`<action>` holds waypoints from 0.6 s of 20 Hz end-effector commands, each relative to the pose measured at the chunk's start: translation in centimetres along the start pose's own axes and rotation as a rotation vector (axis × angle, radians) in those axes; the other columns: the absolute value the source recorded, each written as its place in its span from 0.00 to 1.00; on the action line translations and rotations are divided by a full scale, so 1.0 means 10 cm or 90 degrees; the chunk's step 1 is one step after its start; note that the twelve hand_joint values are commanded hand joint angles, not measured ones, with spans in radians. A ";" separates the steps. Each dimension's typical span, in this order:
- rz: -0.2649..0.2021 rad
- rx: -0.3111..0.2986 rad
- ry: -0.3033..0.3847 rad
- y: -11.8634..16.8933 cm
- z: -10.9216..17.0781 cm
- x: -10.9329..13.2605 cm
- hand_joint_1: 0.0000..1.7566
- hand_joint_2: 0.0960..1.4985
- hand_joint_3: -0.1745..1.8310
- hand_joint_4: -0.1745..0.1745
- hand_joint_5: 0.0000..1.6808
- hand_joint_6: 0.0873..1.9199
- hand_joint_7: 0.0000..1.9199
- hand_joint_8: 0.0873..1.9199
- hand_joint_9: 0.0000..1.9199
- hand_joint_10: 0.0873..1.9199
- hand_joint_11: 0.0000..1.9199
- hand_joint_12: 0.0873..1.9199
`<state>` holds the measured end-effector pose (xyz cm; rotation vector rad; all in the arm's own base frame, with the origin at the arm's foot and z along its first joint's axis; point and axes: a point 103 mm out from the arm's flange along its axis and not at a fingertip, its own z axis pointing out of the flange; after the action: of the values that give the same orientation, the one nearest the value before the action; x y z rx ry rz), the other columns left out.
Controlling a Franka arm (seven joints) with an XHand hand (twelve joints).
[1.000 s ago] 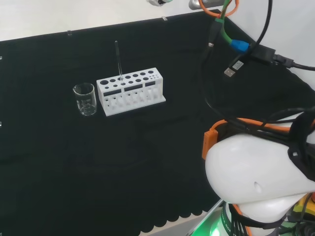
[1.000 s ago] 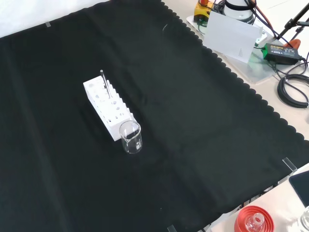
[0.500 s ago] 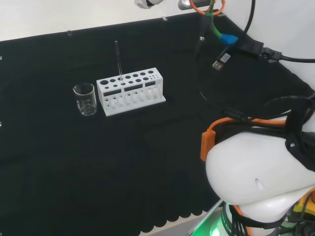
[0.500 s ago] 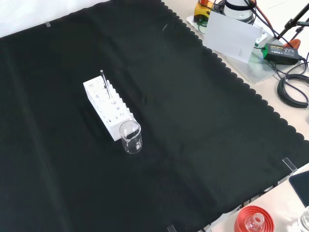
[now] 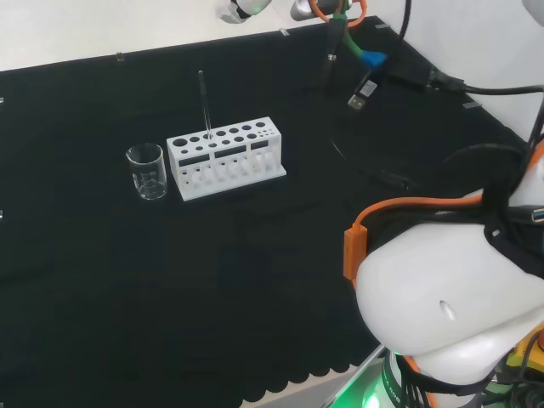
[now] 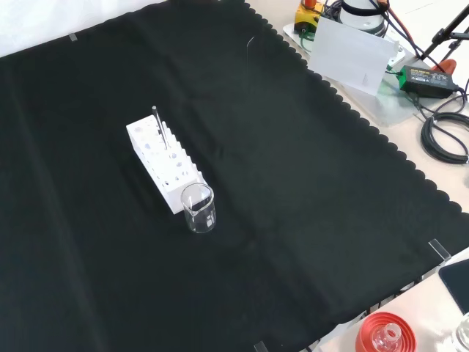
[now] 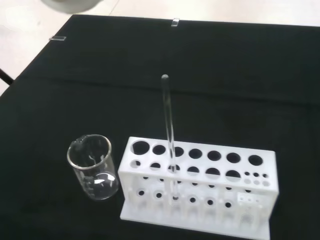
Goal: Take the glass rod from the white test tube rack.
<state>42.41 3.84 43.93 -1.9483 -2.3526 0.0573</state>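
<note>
The white test tube rack (image 5: pixel 225 157) stands on the black cloth, left of centre in the head view. A thin glass rod (image 5: pixel 205 106) stands upright in a hole near the rack's left end. In the front view the rack (image 6: pixel 165 167) runs away from the camera, with the rod (image 6: pixel 158 126) nearer its near end. The wrist view looks down on the rack (image 7: pixel 197 187) and the rod (image 7: pixel 169 130) from a distance. A blurred white part of the hand (image 7: pixel 70 4) sits at that picture's edge, well clear of the rod.
An empty clear beaker (image 5: pixel 147 172) stands just beside the rack's left end in the head view, nearest the camera in the front view (image 6: pixel 198 208). Loose cables (image 5: pixel 365 68) hang over the cloth's far right. A red ribbed stand (image 6: pixel 385 334) sits off the cloth's corner.
In the head view the hanging cables and the white parts at the top edge have shifted left. The rack, rod and beaker have not moved.
</note>
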 end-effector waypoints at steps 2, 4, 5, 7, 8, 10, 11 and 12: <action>-0.045 0.022 -0.006 0.22 0.06 -0.02 0.45 0.40 0.37 0.00 0.28 0.02 0.20 0.44 0.24 0.43 0.21 0.67; -0.045 0.040 -0.002 0.34 0.14 -0.07 0.46 0.40 0.37 0.00 0.28 0.02 0.21 0.44 0.24 0.43 0.21 0.67; -0.046 0.044 0.008 0.40 0.17 -0.10 0.46 0.40 0.37 0.00 0.28 0.02 0.21 0.44 0.24 0.43 0.22 0.67; -0.051 0.047 0.017 0.52 0.24 -0.14 0.46 0.40 0.38 0.00 0.29 0.03 0.22 0.44 0.25 0.43 0.22 0.67; -0.054 0.047 0.026 0.56 0.28 -0.16 0.46 0.40 0.38 0.00 0.29 0.03 0.22 0.44 0.25 0.43 0.22 0.67; -0.060 0.045 0.036 0.63 0.33 -0.19 0.47 0.40 0.38 0.00 0.29 0.03 0.22 0.44 0.25 0.43 0.22 0.67; -0.063 0.047 0.039 0.67 0.36 -0.20 0.47 0.40 0.38 0.00 0.29 0.03 0.22 0.44 0.25 0.43 0.22 0.67; -0.070 0.047 0.042 0.70 0.39 -0.21 0.47 0.40 0.38 0.00 0.29 0.03 0.22 0.44 0.25 0.43 0.22 0.67</action>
<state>45.90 4.08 42.07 -1.8382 -2.3676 0.0679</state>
